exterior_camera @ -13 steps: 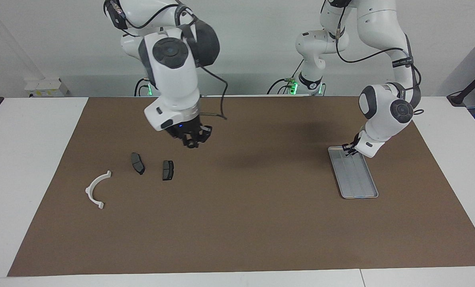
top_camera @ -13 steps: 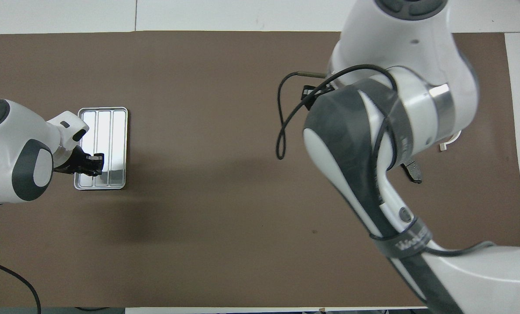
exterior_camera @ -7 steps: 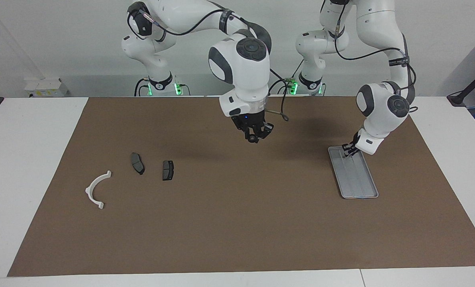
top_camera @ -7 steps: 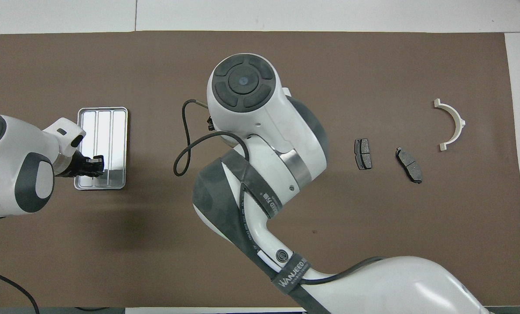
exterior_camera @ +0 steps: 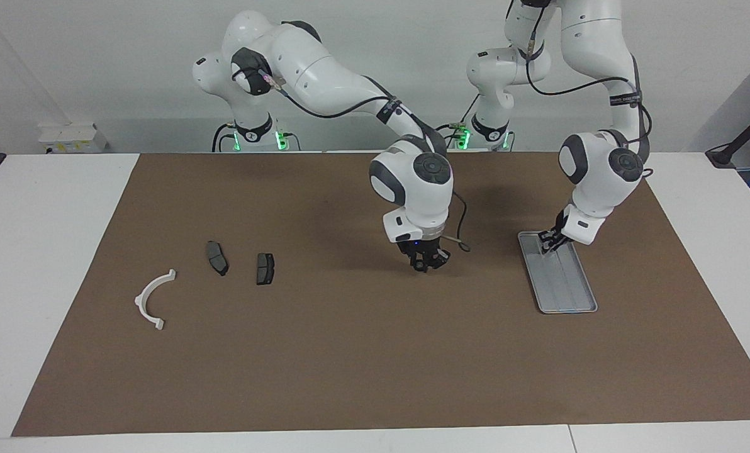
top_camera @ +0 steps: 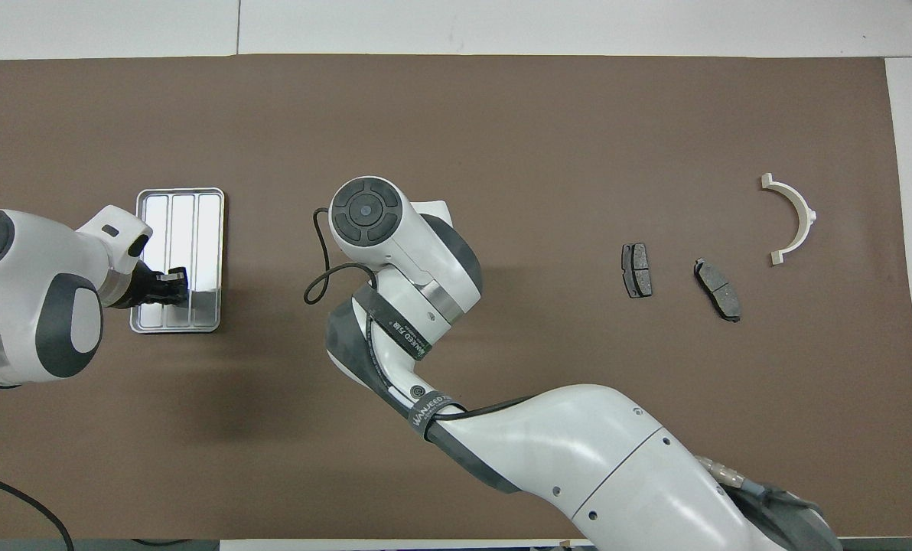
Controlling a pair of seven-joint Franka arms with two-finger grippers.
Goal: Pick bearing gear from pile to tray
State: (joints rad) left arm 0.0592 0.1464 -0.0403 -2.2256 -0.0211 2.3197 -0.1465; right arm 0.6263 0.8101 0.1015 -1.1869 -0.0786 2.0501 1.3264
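Although the task names a bearing gear, no picture settles where it is: the one candidate spot is under the right gripper (exterior_camera: 422,264), and whether that gripper is spread or closed, or carries a gear, cannot be told. The right gripper points down over the bare brown mat (exterior_camera: 350,352), roughly mid-table, between the pile and the tray (exterior_camera: 567,296). In the overhead view it is hidden beneath its own wrist.

Pile, visible parts:
- Two dark grey brake pads lie flat on the mat toward the right arm's end of the table. The first brake pad (exterior_camera: 265,268) (top_camera: 637,269) is the one closer to mid-table. The second brake pad (exterior_camera: 218,258) (top_camera: 718,289) lies just beside it, apart from it.
- A white half-ring bracket (exterior_camera: 141,297) (top_camera: 806,214) lies flat farther toward the right arm's end and a little farther from the robots than the pads. It touches neither pad.

Tray: the silver-grey tray (top_camera: 183,218) rests on the mat toward the left arm's end, well apart from the pile. Its ribbed floor shows three lengthwise lanes.

Left gripper: the left gripper (exterior_camera: 548,241) (top_camera: 171,282) hangs low over the end of the tray nearer to the robots, its fingertips a little apart. Whether it touches the tray floor cannot be told, and nothing can be made out between the tips.

The mat covers most of the white table (exterior_camera: 35,251).
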